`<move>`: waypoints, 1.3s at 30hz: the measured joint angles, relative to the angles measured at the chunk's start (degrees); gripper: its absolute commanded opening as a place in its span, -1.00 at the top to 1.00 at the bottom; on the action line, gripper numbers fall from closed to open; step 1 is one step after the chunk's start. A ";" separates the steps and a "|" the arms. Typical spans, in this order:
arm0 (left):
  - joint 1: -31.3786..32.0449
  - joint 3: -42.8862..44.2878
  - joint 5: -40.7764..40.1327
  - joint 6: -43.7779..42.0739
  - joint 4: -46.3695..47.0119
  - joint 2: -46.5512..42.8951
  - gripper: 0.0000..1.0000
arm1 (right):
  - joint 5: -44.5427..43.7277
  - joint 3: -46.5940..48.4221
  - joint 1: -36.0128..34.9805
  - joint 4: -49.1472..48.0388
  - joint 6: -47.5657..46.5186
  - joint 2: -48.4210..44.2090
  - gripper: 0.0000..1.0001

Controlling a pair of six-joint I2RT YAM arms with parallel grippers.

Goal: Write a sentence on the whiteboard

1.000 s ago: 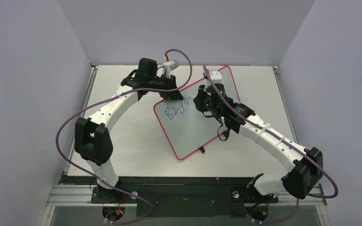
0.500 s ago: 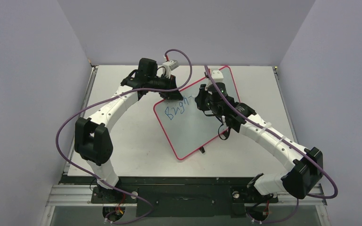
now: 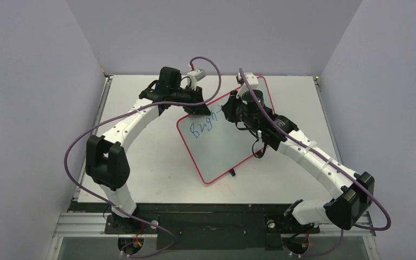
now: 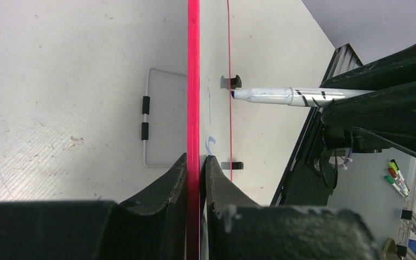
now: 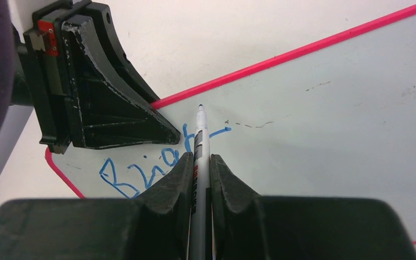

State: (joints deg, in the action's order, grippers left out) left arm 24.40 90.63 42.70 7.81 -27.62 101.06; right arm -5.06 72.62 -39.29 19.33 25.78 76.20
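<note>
The whiteboard (image 3: 225,154) lies tilted in the middle of the top view, on the table (image 3: 146,157). The left gripper (image 4: 196,162) is closed on its red rim at the upper left edge. The right gripper (image 5: 200,162) is closed on a marker (image 5: 201,135), whose tip points toward that rim, just beside the last blue letters of the sentence (image 5: 141,170). The free white face lies to the right of the tip, so I judge the next strokes go that way. Whether the tip touches, I cannot tell.
</note>
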 measured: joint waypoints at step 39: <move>-0.17 -0.17 -0.48 0.04 -0.22 0.00 1.00 | -0.04 -7.98 -0.52 -2.38 1.55 -0.74 1.00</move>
State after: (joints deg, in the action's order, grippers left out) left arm 24.23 90.45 42.22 7.86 -27.83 101.06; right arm -5.10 64.64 -39.81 16.95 27.33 75.46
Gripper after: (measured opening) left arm 0.087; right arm 0.098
